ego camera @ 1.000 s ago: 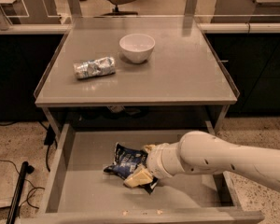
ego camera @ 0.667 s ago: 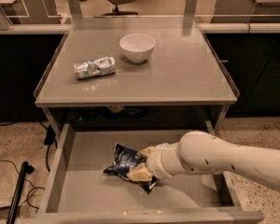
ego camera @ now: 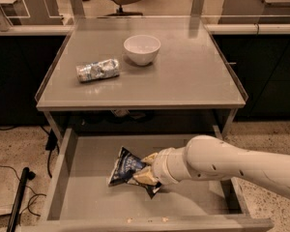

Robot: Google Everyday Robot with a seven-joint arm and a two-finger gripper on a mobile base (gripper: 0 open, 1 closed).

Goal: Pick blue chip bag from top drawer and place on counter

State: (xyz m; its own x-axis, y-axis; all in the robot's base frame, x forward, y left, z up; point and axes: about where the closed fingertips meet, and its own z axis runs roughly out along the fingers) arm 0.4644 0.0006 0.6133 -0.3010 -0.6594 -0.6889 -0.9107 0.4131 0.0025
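Two levels of grey metal furniture fill my camera view: a worktop (ego camera: 183, 81) above and the top drawer (ego camera: 84, 190) pulled open below it. My robot's white arm (ego camera: 232, 166) reaches in from the right, low over the drawer. The gripper (ego camera: 145, 167) sits near the middle of the drawer floor. Its jaws are closed on the blue chip bag (ego camera: 124, 166), with one tan fingertip above the bag's right edge and one below it. The bag is dark navy and glossy, crumpled, and tilted up toward the gripper. Its left corner is down near the drawer floor. White lettering shows on its face, but I cannot read the words or make out a brand.

On the worktop, a white bowl (ego camera: 141, 49) stands upright toward the back, near the centre. A silvery-white packet (ego camera: 97, 70) lies on its side just to the left of the bowl and apart from it. The packet has printing that I cannot read. A black cable (ego camera: 19, 197) lies on the speckled floor left of the drawer.
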